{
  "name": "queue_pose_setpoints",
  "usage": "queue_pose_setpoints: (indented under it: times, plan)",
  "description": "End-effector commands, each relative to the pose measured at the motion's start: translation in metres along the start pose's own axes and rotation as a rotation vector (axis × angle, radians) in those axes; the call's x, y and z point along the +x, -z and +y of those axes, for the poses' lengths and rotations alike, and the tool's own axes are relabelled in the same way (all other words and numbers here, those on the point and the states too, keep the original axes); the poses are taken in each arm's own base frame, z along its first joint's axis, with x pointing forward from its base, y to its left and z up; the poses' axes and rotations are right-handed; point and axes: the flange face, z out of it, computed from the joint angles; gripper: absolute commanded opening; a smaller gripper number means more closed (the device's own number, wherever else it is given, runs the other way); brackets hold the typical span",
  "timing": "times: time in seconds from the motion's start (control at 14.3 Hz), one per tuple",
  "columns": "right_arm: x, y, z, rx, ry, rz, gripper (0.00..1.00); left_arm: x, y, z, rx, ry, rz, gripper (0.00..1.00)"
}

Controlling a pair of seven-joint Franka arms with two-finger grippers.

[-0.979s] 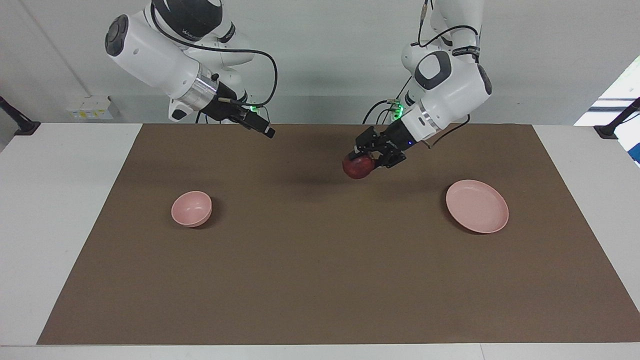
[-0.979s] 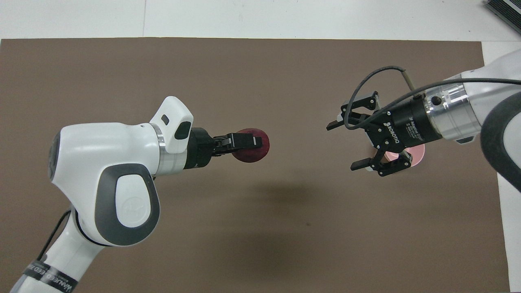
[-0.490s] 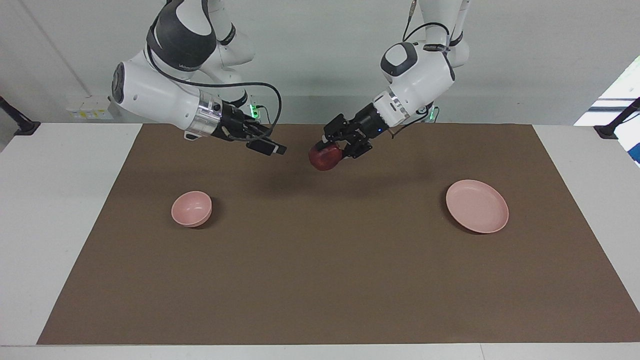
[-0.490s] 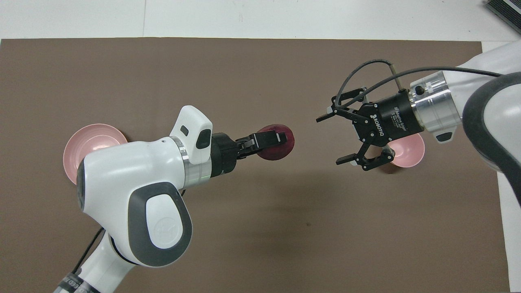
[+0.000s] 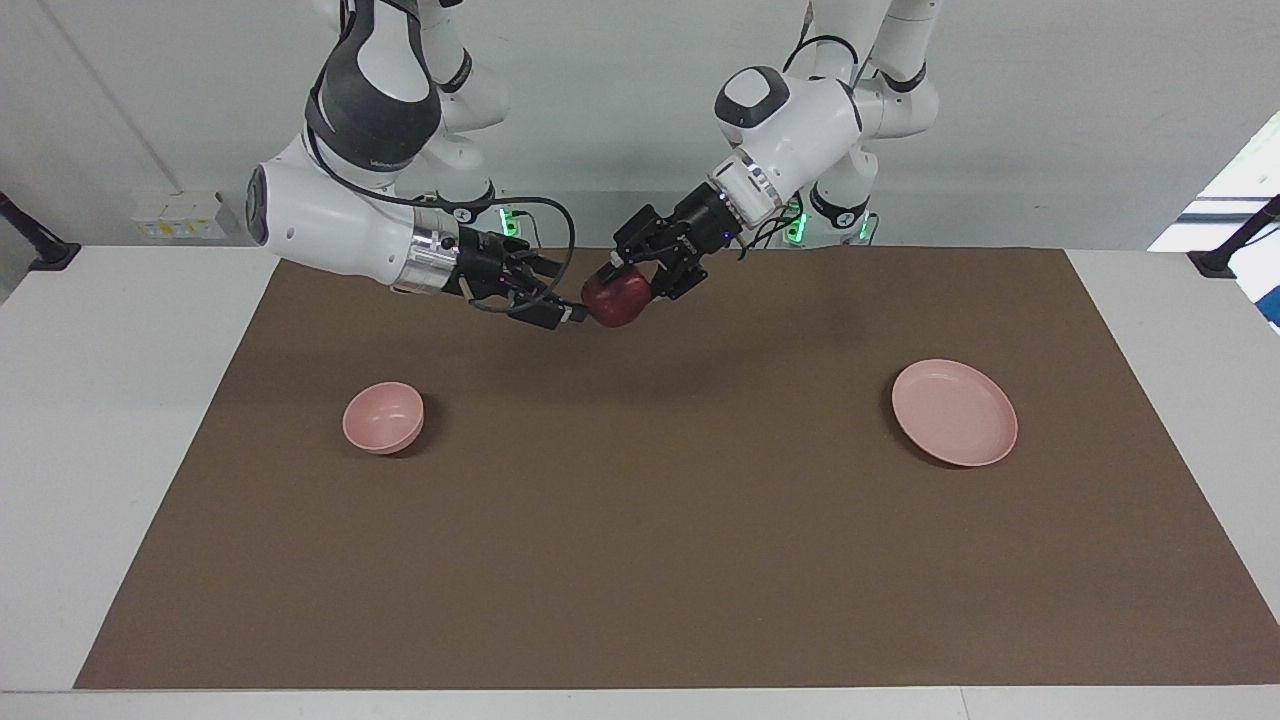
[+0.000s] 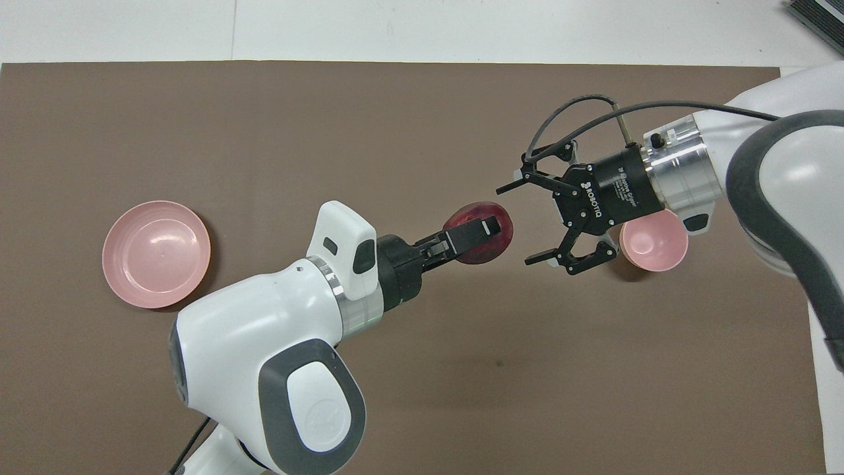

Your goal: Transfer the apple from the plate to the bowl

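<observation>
My left gripper [image 5: 622,282] is shut on the dark red apple [image 5: 618,303] and holds it in the air over the middle of the brown mat. In the overhead view the left gripper [image 6: 478,232] crosses the apple [image 6: 481,212]. My right gripper [image 5: 558,295] is open, with its fingertips right beside the apple, and I cannot tell if they touch it. The overhead view shows the right gripper [image 6: 515,225] spread wide facing the apple. The pink bowl [image 5: 383,417] [image 6: 654,239] stands empty toward the right arm's end. The pink plate [image 5: 955,412] [image 6: 156,254] lies empty toward the left arm's end.
The brown mat [image 5: 640,560] covers most of the white table [image 5: 120,420]. Nothing else stands on it.
My left gripper has carried the apple away from the plate, toward the right arm's end. My right gripper has come to meet it and now faces the apple at close range.
</observation>
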Motion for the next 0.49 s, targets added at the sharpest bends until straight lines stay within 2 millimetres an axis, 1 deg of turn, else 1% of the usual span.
queue_pose_setpoints:
  times: [0.0, 0.14, 0.35, 0.42]
  plan:
    - [-0.004, -0.006, -0.005, 0.021, -0.017, -0.015, 1.00, -0.009, 0.003, 0.013, -0.030, 0.014, 0.035, 0.00]
    - [0.000, -0.010, -0.008, 0.025, -0.021, -0.010, 1.00, -0.010, 0.003, 0.013, -0.031, 0.014, 0.042, 0.00]
    - [-0.005, -0.013, -0.011, 0.025, -0.011, -0.010, 1.00, -0.009, 0.005, 0.013, -0.032, 0.014, 0.059, 0.00]
    - [-0.012, -0.023, -0.012, 0.012, -0.002, -0.014, 1.00, -0.008, 0.005, 0.013, -0.032, 0.014, 0.060, 0.00]
